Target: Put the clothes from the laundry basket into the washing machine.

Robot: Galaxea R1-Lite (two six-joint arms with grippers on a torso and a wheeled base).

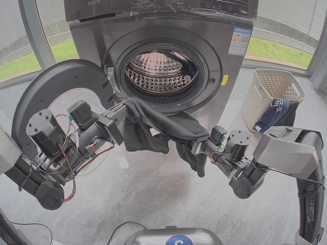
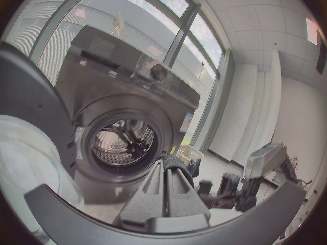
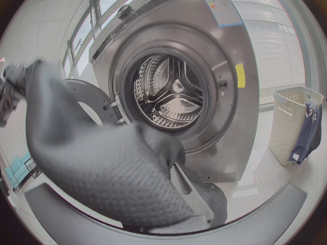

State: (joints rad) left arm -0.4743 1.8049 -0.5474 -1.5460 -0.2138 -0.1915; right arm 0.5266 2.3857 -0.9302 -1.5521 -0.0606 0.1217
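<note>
A dark grey garment (image 1: pixel 155 126) hangs stretched between both grippers, just in front of and below the washing machine's open drum (image 1: pixel 160 72). My left gripper (image 1: pixel 125 109) is shut on one end of the garment (image 2: pixel 175 164). My right gripper (image 1: pixel 195 146) is shut on the other end, and the cloth (image 3: pixel 102 167) drapes over its fingers (image 3: pixel 190 191). The white laundry basket (image 1: pixel 269 92) stands on the floor to the right of the machine. A navy garment (image 1: pixel 273 114) and a black one hang over its front rim.
The round machine door (image 1: pixel 58 96) is swung wide open to the left, beside my left arm. Grey tiled floor (image 1: pixel 153 194) lies open in front of the machine. Windows run behind the machine.
</note>
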